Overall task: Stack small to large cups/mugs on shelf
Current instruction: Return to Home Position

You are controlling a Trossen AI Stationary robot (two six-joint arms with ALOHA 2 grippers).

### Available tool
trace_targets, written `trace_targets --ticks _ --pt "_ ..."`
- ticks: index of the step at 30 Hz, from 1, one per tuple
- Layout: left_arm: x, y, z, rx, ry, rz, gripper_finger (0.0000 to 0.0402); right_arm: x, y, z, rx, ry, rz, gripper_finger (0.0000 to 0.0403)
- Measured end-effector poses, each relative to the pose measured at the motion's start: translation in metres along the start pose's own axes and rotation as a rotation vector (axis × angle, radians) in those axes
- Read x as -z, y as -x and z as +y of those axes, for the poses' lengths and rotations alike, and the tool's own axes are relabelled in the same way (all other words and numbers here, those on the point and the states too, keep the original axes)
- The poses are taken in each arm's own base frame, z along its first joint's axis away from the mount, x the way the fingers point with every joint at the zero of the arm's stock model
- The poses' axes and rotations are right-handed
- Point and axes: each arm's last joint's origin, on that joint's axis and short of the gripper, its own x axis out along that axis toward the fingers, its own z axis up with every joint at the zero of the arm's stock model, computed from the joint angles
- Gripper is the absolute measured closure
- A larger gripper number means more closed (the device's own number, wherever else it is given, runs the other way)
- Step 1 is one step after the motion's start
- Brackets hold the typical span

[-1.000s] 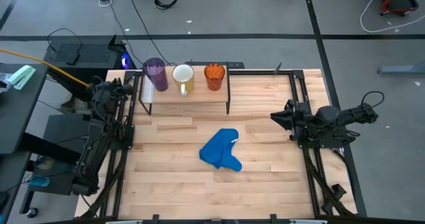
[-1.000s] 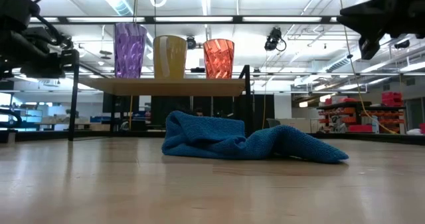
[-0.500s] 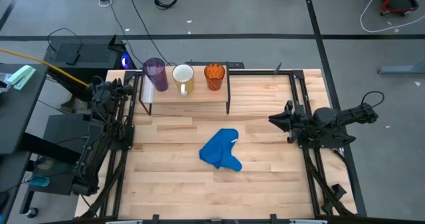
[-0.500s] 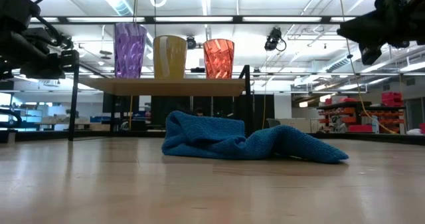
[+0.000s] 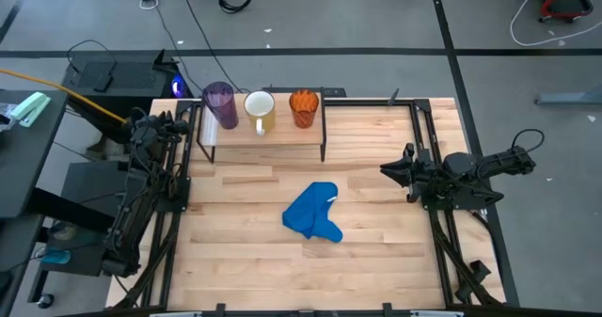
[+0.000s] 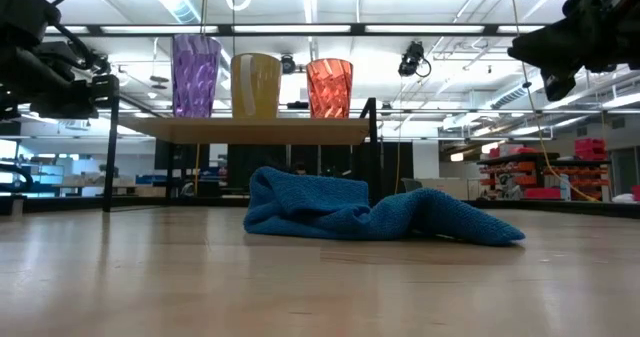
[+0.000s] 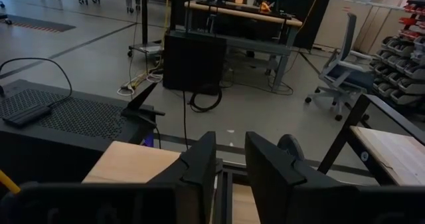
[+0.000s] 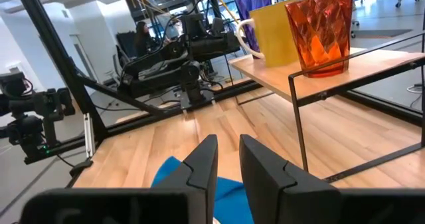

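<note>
Right gripper (image 8: pixel 228 144), held above the right side of the bench (image 5: pixel 376 251), is seen empty with its fingers (image 8: pixel 202 161) narrowly parted, and the left gripper (image 7: pixel 230 144), likewise empty and narrowly parted, is parked at the left edge near the shelf (image 5: pixel 282 134). On the shelf the orange cup (image 5: pixel 303 107), the mug (image 5: pixel 260 110) and the purple tumbler (image 5: pixel 220 103) are stood upright in a row, side by side, not nested, with a blue cloth (image 5: pixel 313 213) lying on the bench in front. Placing is judged done and the return to rest in hand: only a folding-back of the right arm (image 5: pixel 489 166) is called for, nothing to be grasped.
</note>
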Motion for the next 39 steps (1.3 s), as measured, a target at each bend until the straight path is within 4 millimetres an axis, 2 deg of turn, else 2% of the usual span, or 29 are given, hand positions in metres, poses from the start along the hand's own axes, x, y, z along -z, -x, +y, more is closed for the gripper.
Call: trace_targets --ticks 29,39 --pt "-0.0002 0.0000 0.0000 0.000 0.000 -0.001 0.0319 -0.0001 0.0000 0.0001 -0.001 -0.001 -0.001 0.0332" --pt "-0.0001 0.0000 0.0000 0.000 -0.001 0.000 0.0311 -0.0001 0.0000 0.0000 -0.001 -0.001 -0.001 0.0332"
